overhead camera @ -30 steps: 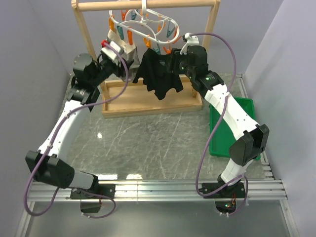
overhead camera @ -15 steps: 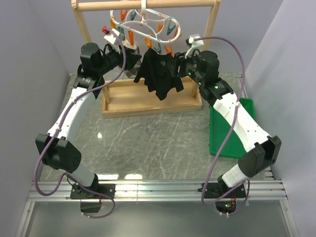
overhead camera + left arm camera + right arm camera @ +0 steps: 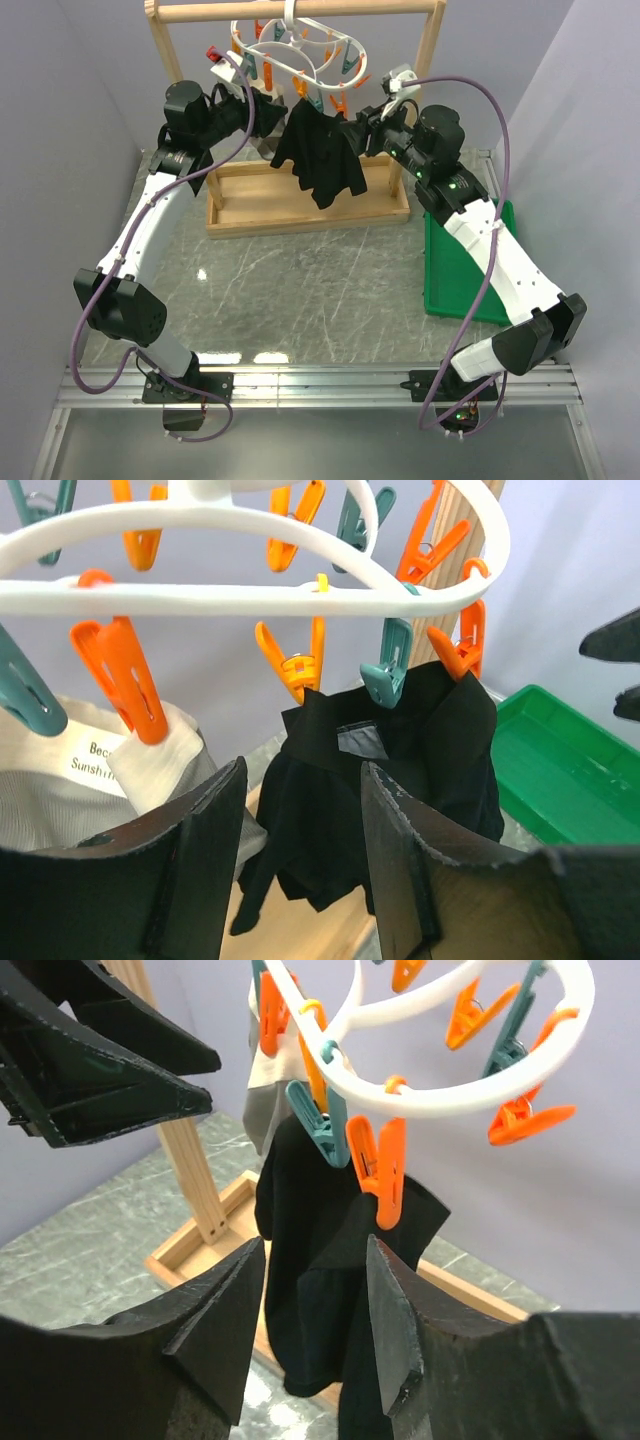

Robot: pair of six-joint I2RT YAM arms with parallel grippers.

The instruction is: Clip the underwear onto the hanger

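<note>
Okay, tight at the back. The wooden rack (image 3: 166,62) stands at the far end of the marble table (image 3: 300,290), near the back wall, with grey walls close on both sides. A green tray (image 3: 468,268) sits at the table's right edge, under the right forearm. The only open room is the bare tabletop between the arm bases and the rack's base.

The hanger (image 3: 300,52) hooks over the rack's top bar. The underwear (image 3: 318,160) hangs from its near right side, clear of the rack base below. In the left wrist view three pegs meet its top edge: orange, teal, orange.

Both arms reach up and forward to hanger height, elbows pushed out toward the side walls and wrists turned inward. The left gripper (image 3: 255,110) sits left of the underwear, just beside the grey-beige garment (image 3: 50,800), which an orange peg holds. Its jaws stand apart with nothing between them; the black fabric shows beyond the gap. The right gripper (image 3: 365,125) sits just right of the underwear, near the rack's right post. Its jaws are also apart and hold nothing. The two grippers face each other across the underwear, neither touching it as far as I can tell.

Counts: two arms, two garments, one hanger, one rack, one tray. Pegs come in orange and teal, overlapping too much to count exactly.
</note>
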